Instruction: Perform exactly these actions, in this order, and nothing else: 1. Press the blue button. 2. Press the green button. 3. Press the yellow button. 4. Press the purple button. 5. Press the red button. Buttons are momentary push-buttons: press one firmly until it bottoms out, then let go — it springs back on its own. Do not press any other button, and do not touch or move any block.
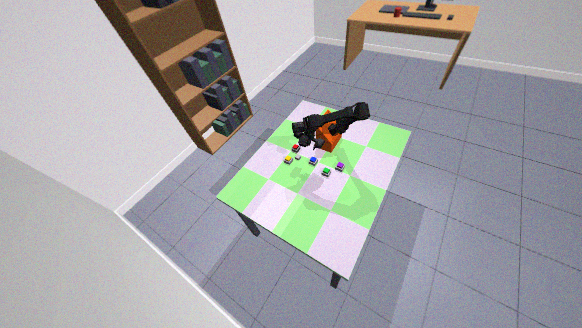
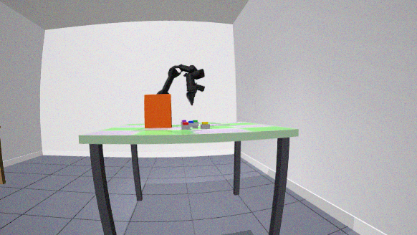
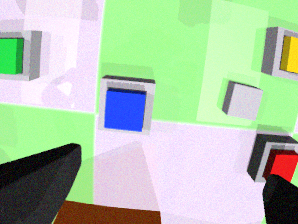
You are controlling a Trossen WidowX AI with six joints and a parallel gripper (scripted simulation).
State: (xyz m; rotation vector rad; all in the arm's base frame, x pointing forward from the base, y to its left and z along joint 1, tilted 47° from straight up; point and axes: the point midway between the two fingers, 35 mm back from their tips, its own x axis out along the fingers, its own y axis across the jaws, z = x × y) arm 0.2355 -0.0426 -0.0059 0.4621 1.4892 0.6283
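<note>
My gripper (image 1: 311,145) (image 2: 191,104) (image 3: 176,171) is open and empty, pointing down above the table and the buttons. The blue button (image 1: 313,160) (image 2: 190,122) (image 3: 125,110) shows left of centre in the wrist view, ahead of the fingers. The green button (image 1: 326,171) (image 2: 195,121) (image 3: 10,56) is at that view's left edge. The yellow button (image 1: 288,159) (image 2: 205,122) (image 3: 290,54) is at its upper right. The red button (image 1: 295,147) (image 2: 185,123) (image 3: 282,166) is partly hidden by the right finger. The purple button (image 1: 340,165) (image 2: 183,120) is outside the wrist view.
A small light grey block (image 1: 298,157) (image 3: 243,100) lies between the blue, yellow and red buttons. The orange pedestal (image 1: 327,140) (image 2: 157,111) bears the arm. The checkered table (image 1: 340,240) (image 2: 107,139) stands away from the bookshelf (image 1: 185,75) and desk (image 1: 415,27).
</note>
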